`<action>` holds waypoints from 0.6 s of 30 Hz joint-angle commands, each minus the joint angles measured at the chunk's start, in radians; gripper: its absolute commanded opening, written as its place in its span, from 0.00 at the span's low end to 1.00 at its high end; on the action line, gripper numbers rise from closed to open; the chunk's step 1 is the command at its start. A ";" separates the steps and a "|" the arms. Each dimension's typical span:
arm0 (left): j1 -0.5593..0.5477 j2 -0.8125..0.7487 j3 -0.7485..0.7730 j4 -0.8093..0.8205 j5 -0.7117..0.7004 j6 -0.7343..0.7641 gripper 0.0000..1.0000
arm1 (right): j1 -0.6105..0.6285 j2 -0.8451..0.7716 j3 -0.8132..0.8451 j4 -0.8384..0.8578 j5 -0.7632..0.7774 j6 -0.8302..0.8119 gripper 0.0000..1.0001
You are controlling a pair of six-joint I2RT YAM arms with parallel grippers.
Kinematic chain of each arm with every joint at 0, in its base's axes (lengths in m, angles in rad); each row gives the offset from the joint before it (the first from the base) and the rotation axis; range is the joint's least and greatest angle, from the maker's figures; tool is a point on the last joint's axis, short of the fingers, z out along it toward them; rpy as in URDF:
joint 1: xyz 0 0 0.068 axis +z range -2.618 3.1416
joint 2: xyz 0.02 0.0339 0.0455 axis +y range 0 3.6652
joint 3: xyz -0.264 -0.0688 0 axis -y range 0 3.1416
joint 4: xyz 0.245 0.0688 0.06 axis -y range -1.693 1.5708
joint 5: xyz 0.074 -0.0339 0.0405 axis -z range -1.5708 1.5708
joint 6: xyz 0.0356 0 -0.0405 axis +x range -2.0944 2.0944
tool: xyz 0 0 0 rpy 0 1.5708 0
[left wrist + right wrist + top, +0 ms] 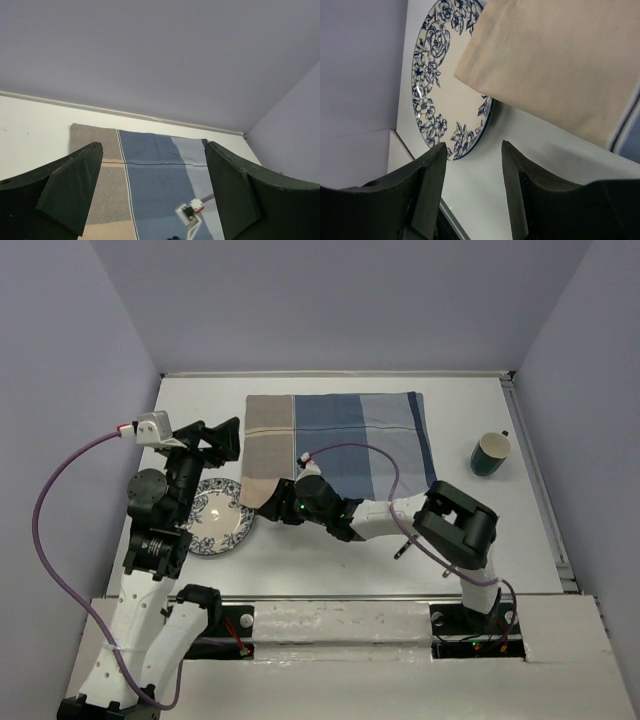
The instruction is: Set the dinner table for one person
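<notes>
From above, the table [200, 400] is a flat, smooth white rectangle with thin metal edging. It lies under and around the placemat [340, 445], with its long axis running left to right, parallel to the placemat's long edge. The placemat is woven cloth in tan and blue stripes. A round plate [215, 515] with a blue floral rim sits at the placemat's near-left corner. A dark green mug [491, 453] stands upright well off the placemat's right edge. The left tool [225, 440] hovers at the placemat's left edge. The right tool [275, 503] is low at the placemat's near-left corner, between cloth and plate.

In the left wrist view, the left tool [152, 147] has its two dark wedge-shaped fingers [70, 190] spread wide, with nothing between them or touching them. The placemat [150, 185] stretches away below, with bare table [30, 130] to its left.

In the right wrist view, the right tool [474, 150] has its fingers [432, 190] parted by a moderate gap and grips nothing. Only plain table [485, 200] shows between them. Just beyond, the tan corner of the placemat [545, 65] reaches over the rim of the glossy plate [440, 95]. Whether the cloth rests on the rim cannot be told.
</notes>
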State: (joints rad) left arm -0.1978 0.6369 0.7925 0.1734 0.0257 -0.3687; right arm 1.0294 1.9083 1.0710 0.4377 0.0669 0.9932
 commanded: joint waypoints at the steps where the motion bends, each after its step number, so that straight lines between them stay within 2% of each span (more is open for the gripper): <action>1: -0.054 -0.025 -0.016 0.021 -0.059 0.059 0.95 | 0.021 0.116 0.118 0.087 0.001 0.090 0.54; 6: -0.106 -0.040 -0.015 0.014 -0.067 0.080 0.96 | 0.051 0.213 0.211 0.067 -0.009 0.117 0.55; 11: -0.144 -0.048 -0.012 0.011 -0.067 0.085 0.95 | 0.061 0.308 0.280 0.052 -0.036 0.154 0.52; 12: -0.147 -0.049 -0.010 0.011 -0.069 0.083 0.95 | 0.072 0.317 0.306 0.049 -0.041 0.159 0.47; 17: -0.157 -0.063 -0.013 0.011 -0.069 0.083 0.95 | 0.092 0.383 0.351 0.021 -0.052 0.199 0.39; 18: -0.157 -0.065 -0.015 0.012 -0.072 0.085 0.95 | 0.101 0.391 0.351 0.029 -0.058 0.209 0.31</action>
State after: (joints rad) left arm -0.3477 0.5922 0.7765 0.1516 -0.0345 -0.3084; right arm 1.1004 2.2642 1.3777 0.4480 0.0269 1.1503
